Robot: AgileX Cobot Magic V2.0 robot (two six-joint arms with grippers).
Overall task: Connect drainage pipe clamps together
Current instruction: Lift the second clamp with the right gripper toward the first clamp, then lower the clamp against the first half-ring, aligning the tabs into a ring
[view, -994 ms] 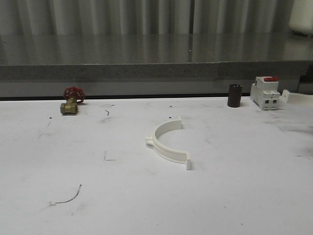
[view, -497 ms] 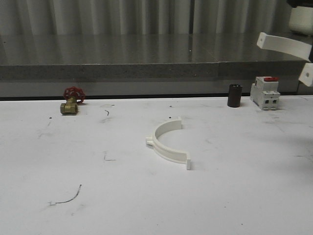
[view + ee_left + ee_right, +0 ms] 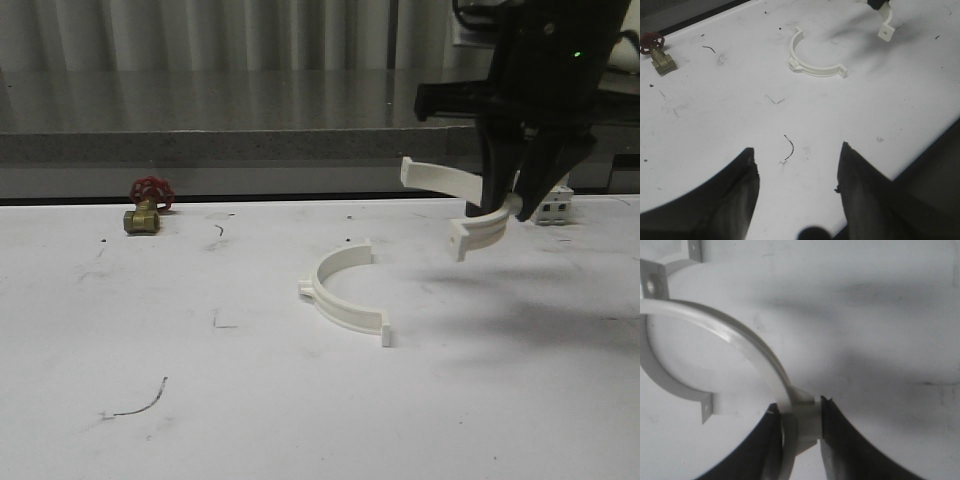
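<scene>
— What differs from half a second ago?
— The right gripper has moved in from the right, clamped on one clamp half above the table.
— How many halves?
— Two; the other half lies mid-table. The left gripper hangs spread apart, holding nothing.

White clamp halves, red-handled brass valve, black fingers.
</scene>
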